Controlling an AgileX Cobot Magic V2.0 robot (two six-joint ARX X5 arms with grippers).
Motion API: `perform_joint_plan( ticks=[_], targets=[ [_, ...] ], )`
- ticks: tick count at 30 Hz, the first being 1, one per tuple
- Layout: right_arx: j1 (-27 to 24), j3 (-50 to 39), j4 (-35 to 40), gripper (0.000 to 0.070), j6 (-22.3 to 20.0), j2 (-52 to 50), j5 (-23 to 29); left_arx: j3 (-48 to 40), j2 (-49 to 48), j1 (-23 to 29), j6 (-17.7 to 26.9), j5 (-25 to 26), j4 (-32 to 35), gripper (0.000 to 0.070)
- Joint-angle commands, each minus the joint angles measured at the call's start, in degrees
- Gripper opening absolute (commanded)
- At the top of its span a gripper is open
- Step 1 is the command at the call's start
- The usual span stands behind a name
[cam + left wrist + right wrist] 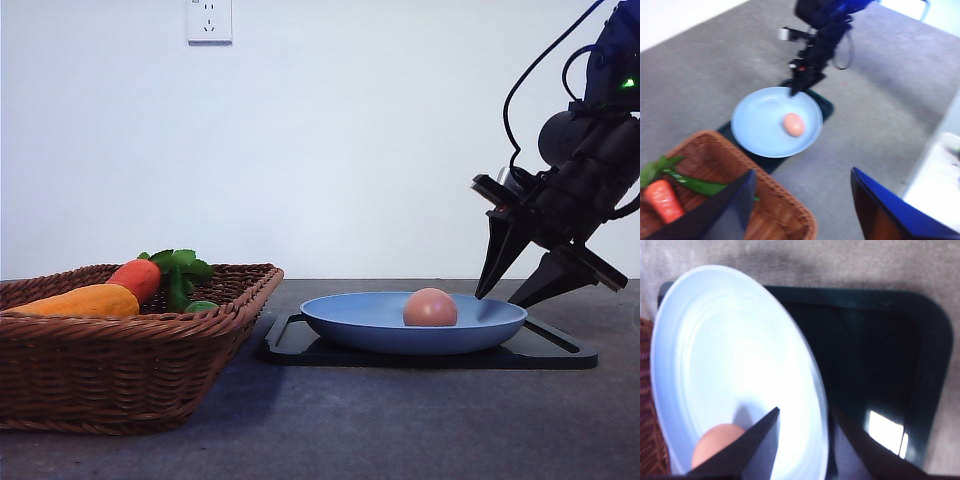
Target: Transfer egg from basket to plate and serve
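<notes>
The egg (430, 307) was a small, smooth, pinkish-brown oval, whole and unmarked, lying on its side inside the light-blue plate (360, 322), a little toward the plate's 3 o'clock side in the front view. Nothing touched it.

The right gripper (512, 298) hung at the plate's 3 o'clock edge, tilted downward with its two dark fingers spread apart and holding nothing. In the right wrist view the plate's rim ran between the two fingers (760, 440), one over the bowl near the egg, the other over the black tray (880, 365); contact with the rim could not be judged. The left gripper (802, 200) was also parted wide and empty, above the near corner of the basket (130, 355).

The plate sat on the black tray. The wicker basket, at 9 o'clock from the plate, held an orange toy vegetable (80, 301), a red one (138, 277) with green leaves (180, 268).
</notes>
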Motion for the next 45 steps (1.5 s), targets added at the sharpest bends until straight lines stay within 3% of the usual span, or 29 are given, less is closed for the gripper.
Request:
perform_joint_plan(
  ticks=[1, 4, 7, 11, 18, 22, 29, 35, 41, 45],
  targets=[
    [-0.1, 1.4, -0.7, 0.0201, -0.83, -1.26, -0.34, 0.77, 0.83, -0.09, -0.02, -2.86, 1.02, 0.0331],
    [-0.1, 1.4, -2.5, 0.0143, -0.82, -4.68, 1.87, 0.77, 1.81, 0.87, 0.0, -9.91, 0.98, 0.0267],
    [-0.1, 1.4, -5.01, 0.0072, -1.82, -9.16, 7.49, 0.77, 3.74, 2.3, 0.04, -15.59, 0.43, 0.0184],
    [0.15, 1.4, -9.1, 0.0006, -3.81, -16.3, 14.82, 0.76, 6.64, 5.08, 1.3, -17.02, -0.82, 0.0016],
    [3.58, -0.09, -11.77, 0.0, -4.09, -31.2, 26.22, -0.83, 9.62, 11.37, 1.44, -17.14, 0.43, 0.0],
    [7.5, -3.23, -10.38, 0.0, -4.09, -41.0, 33.52, -5.08, 8.16, 15.76, 0.42, -17.14, 5.84, 0.0],
    [15.75, -16.93, 1.05, 0.0, -5.3, -59.42, 36.67, -19.77, -0.32, 17.8, -0.53, -17.12, 21.28, 0.0],
    [19.47, -31.76, 12.33, 0.0, -6.56, -71.69, 40.36, -33.22, -10.97, 17.8, -1.11, -17.12, 30.35, 0.0],
    [20.58, -47.22, 28.22, 0.0, -6.04, -80.91, 42.6, -44.71, -25.03, 17.77, -5.95, -17.14, 36.86, 0.0],
    [20.64, -53.95, 34.53, 0.0, -2.88, -83.5, 42.6, -47.43, -31.52, 17.8, -6.49, -17.12, 35.06, 0.0]
  ],
)
